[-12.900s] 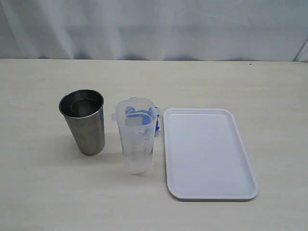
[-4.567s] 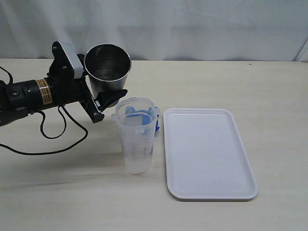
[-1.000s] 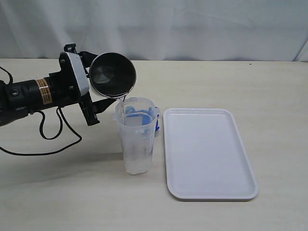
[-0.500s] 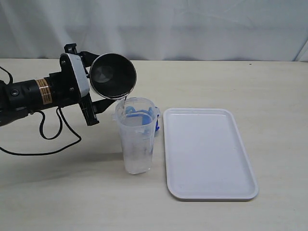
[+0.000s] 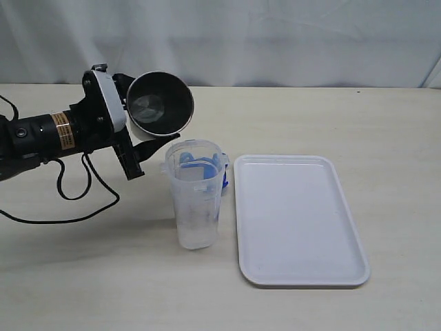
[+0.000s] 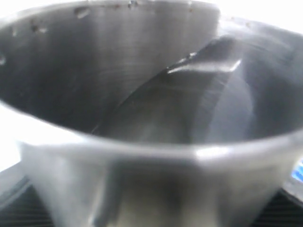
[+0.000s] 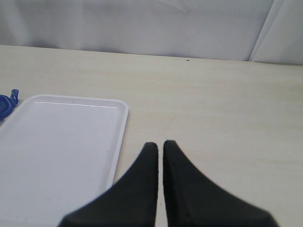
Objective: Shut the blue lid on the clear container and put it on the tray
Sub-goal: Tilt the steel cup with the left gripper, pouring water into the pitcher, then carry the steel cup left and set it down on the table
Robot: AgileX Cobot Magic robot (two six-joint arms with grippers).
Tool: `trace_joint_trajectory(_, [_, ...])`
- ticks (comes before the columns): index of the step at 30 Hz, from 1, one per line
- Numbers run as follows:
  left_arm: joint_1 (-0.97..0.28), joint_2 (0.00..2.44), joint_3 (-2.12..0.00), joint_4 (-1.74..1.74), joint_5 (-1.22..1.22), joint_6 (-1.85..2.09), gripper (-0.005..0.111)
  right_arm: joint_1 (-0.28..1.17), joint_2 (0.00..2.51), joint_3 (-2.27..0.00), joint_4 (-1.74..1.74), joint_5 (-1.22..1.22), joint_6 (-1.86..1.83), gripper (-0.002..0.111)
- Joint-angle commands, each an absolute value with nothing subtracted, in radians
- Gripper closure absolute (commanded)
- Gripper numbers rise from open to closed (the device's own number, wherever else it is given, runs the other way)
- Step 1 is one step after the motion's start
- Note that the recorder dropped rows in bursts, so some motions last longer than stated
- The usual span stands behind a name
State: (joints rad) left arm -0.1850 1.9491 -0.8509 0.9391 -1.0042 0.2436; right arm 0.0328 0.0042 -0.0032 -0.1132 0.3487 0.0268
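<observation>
Currently clamping tilted metal cup [image 5: 164,102] in left gripper's [image 5: 147,110] wide-spread fingers above clear container [image 5: 195,196]; pinching right gripper [image 7: 160,146] closed on nothing

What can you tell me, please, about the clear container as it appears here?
The clear container is a tall, narrow tumbler of translucent plastic, tapering to its base, with a flared rim and faint markings. It stands upright and uncovered on the table, just left of the tray in the exterior view, without touching it. The blue lid shows behind it; a tilted metal cup hangs close over its rim.
</observation>
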Motion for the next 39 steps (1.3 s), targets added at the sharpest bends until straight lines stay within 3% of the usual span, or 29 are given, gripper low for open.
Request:
trace_joint_trajectory(1, [-0.187, 1.925, -0.863, 0.904, -1.094, 0.142, 0.107, 0.026, 0.000, 0.000, -0.112, 0.346, 0.022, 0.104])
trace_joint_trajectory(16, [-0.187, 1.927, -0.863, 0.594, -1.005, -0.188, 0.107, 0.026, 0.000, 0.000, -0.112, 0.346, 0.022, 0.104])
trace_joint_trajectory(21, [-0.180, 1.927, -0.887, 0.429, -0.871, -0.188, 0.107, 0.026, 0.000, 0.000, -0.112, 0.346, 0.022, 0.104])
trace_joint_trajectory(33, [0.038, 1.966, -0.897, 0.406, -0.851, -0.317, 0.107, 0.026, 0.000, 0.000, -0.112, 0.346, 0.022, 0.104])
trace_joint_trajectory(39, [0.083, 2.029, -0.897, 0.407, -0.923, -0.239, 0.107, 0.026, 0.000, 0.000, -0.112, 0.346, 0.022, 0.104])
